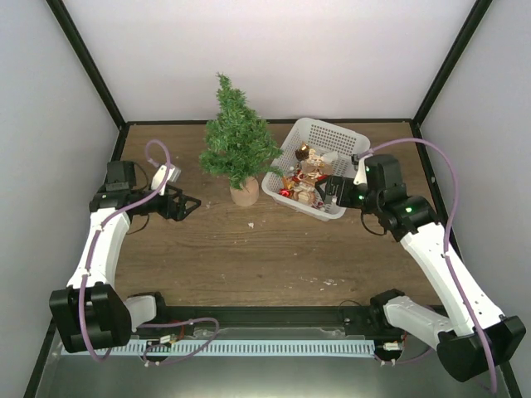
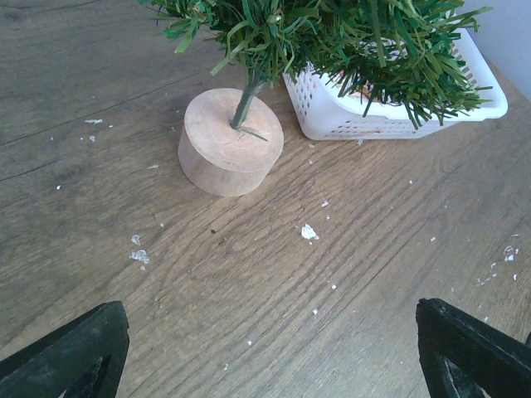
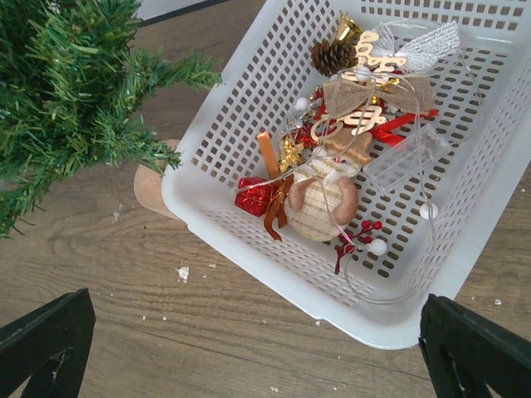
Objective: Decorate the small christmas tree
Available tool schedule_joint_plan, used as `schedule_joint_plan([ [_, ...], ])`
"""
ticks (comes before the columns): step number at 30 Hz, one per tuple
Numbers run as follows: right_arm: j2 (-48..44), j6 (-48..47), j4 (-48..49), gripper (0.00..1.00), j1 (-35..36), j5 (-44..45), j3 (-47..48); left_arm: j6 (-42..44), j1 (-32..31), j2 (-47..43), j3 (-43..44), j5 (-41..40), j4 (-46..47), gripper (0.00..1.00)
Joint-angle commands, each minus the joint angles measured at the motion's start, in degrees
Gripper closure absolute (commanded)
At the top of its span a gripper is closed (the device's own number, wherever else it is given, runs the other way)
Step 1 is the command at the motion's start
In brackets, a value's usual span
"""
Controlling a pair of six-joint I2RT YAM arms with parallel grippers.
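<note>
**One tree, one basket, two open grippers**

At the left of the desk (image 2: 373, 249), the left gripper (image 1: 192, 203) sits well above the wood and points right toward the tree. Its two jaws are spread wide and released, with only bare, crumb-flecked boards between them.

The small christmas tree (image 1: 236, 141) comes next. There is just one, standing upright at the far middle of the desk. Its thin green stem rises from the middle of one round pale wooden base (image 2: 231, 141). The base rests flat on the desk, just beside the near left corner of the basket. Its bristly right-hand branches reach over the basket's left rim.

Right of the tree lies one white perforated basket (image 3: 224, 124), set at an angle. Its contents can be counted from the right wrist view:
- one brown pine cone (image 3: 332, 56)
- one red gift box (image 3: 255, 195)
- one round cream checked ornament (image 3: 319, 203)
- one burlap bow (image 3: 373, 95)
- one red berry sprig (image 3: 357, 236)
- one silvery mesh ribbon (image 3: 423, 37)
- one clear cord (image 3: 436, 240) strung with several white beads

A few gold pieces lie tangled among these, too jumbled to count.

At the far right, the right gripper (image 3: 261, 344) hangs over the basket's near edge. Its two jaws are also fully released and hold nothing.
</note>
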Motion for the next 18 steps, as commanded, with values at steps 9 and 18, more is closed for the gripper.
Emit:
schedule_joint_plan([
  [9,2.91,-2.91,-0.05,0.0,0.87,-2.26,-0.24,-0.51,0.37,-1.55,-1.09,0.89,1.32,0.05],
  [18,15.94,-0.4,4.34,0.03,4.89,-4.2,2.04,-2.44,2.97,-1.35,-0.75,-1.6,2.32,0.06],
])
